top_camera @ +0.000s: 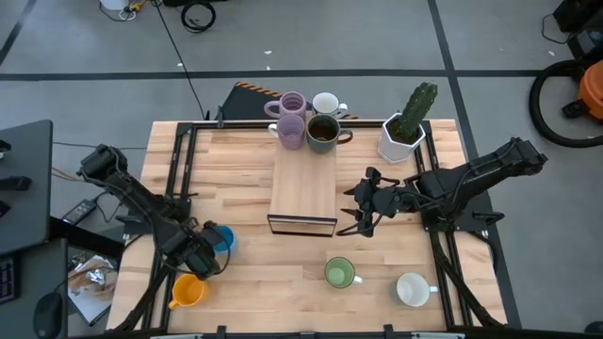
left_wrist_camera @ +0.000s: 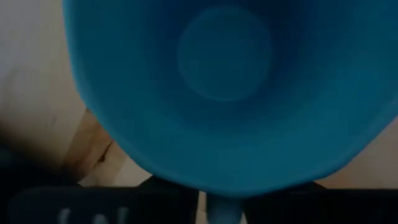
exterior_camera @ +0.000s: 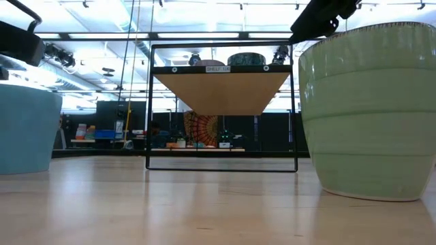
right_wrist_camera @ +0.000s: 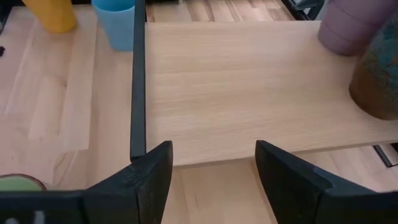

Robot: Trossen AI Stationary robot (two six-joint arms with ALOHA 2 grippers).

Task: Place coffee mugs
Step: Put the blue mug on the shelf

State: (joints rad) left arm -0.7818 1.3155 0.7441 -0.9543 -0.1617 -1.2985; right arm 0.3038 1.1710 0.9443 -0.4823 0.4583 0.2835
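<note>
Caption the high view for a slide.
Left tool at the blue mug; right tool open beside the wooden shelf bearing four mugs.

In the left wrist view the blue mug point(left_wrist_camera: 224, 93) fills the picture, its rim cut off at the top and right, and the left gripper's fingers are lost in the dark strip beneath it. From above, that gripper point(top_camera: 203, 252) covers part of the same mug. In the low view the green mug point(exterior_camera: 371, 109) runs off the right edge. The right wrist view clips the orange mug point(right_wrist_camera: 53, 15), a lilac mug point(right_wrist_camera: 354, 25) and the brown mug point(right_wrist_camera: 379, 74).
</note>
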